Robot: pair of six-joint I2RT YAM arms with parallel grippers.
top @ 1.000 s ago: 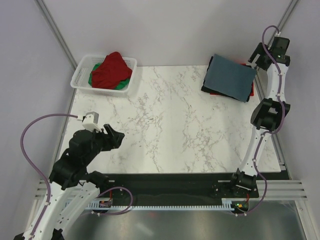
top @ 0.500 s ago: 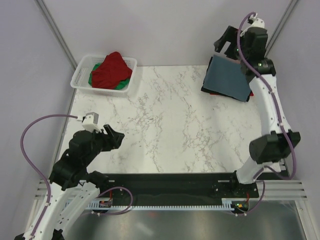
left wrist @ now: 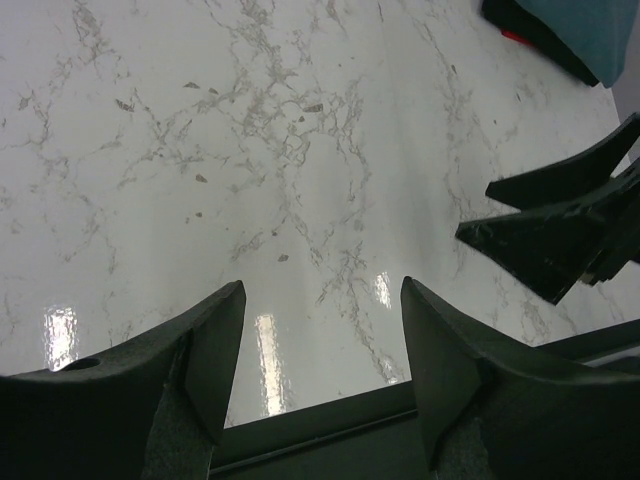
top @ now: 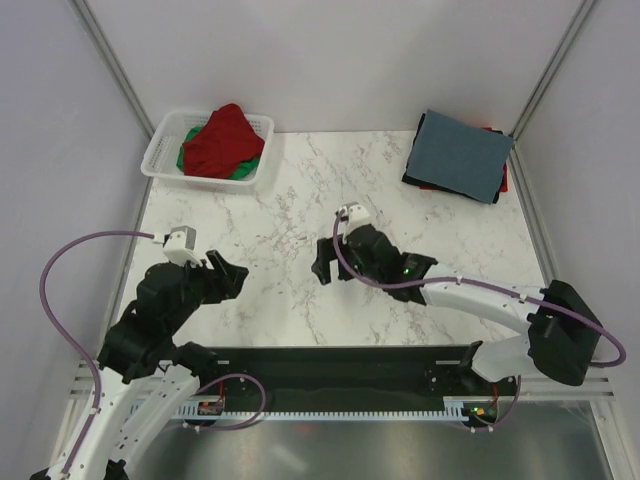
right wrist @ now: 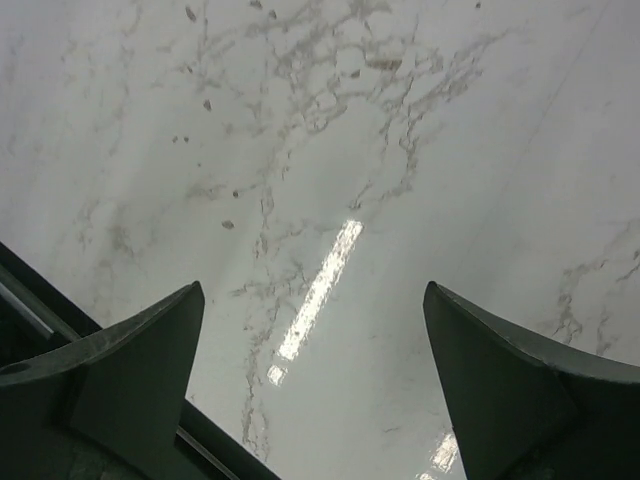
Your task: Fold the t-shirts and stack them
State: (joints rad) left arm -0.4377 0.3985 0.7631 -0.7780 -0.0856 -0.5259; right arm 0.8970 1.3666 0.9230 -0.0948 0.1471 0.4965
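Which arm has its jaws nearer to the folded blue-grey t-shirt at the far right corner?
Right. The right arm has its jaws at mid-table, diagonally in front of the blue-grey t-shirt. The left arm has its jaws near the left front edge, clearly farther.

A white lattice basket (top: 160, 150) sits at the marble table's (top: 300, 200) far left corner. A black strip (top: 340, 358) borders the table's near edge.
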